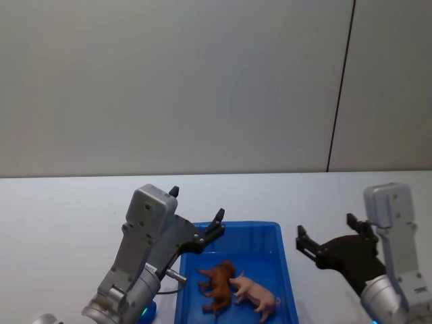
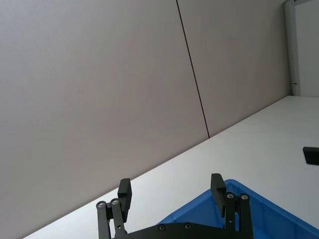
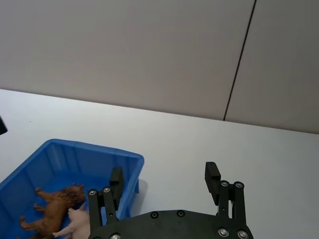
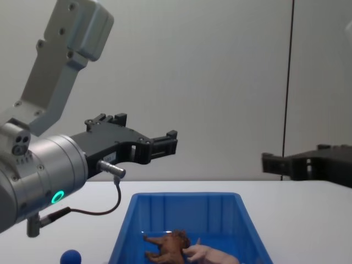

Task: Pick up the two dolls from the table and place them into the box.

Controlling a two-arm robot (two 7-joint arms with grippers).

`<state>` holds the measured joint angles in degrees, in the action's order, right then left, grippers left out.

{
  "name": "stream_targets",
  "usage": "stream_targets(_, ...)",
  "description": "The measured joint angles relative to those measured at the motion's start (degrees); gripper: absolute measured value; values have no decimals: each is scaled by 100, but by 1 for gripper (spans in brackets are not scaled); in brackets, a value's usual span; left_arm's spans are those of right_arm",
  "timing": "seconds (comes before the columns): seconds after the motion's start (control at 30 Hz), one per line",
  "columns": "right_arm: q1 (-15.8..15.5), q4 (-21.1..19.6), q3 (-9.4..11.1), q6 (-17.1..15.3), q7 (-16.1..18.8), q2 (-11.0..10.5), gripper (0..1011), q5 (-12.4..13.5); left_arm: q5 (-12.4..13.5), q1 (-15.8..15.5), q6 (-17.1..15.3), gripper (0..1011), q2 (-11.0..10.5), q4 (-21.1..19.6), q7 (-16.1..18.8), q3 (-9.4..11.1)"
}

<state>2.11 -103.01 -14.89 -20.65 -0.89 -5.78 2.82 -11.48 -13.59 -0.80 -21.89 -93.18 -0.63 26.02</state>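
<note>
In the head view, your left gripper (image 1: 197, 204) hangs above the left side of the box (image 1: 236, 225). Your right gripper (image 1: 326, 228) is off to the box's right, over the bare desk (image 1: 67, 202). Both dolls lie inside on the box floor: the brown doll (image 1: 217, 283) on its side, with the pink doll (image 1: 255, 292) touching it on the right.

The left wrist view shows that arm's jaws spread wide and holding nothing, with one blue corner of the box below them.

The right wrist view shows the right jaws just as wide and just as empty. The box and both dolls sit off to one side of them, not between them.

From the chest view, the left gripper is well above the rim and the right one is too. A small blue ball (image 4: 70, 257) rests on the desk left of the box.

The placing looks done to me, so what remains is a clean retreat. Leave both jaws open, and draw each arm up and back rather than across the box. Mind the left arm's cable near the rim, and leave the ball alone.
</note>
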Motion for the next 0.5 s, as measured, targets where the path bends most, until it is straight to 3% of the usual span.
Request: stream_targets(0.5, -145, -197, 102, 56, -342, -105, 1001, -42, -67, 48, -142, 1002, -60, -67, 7, -43)
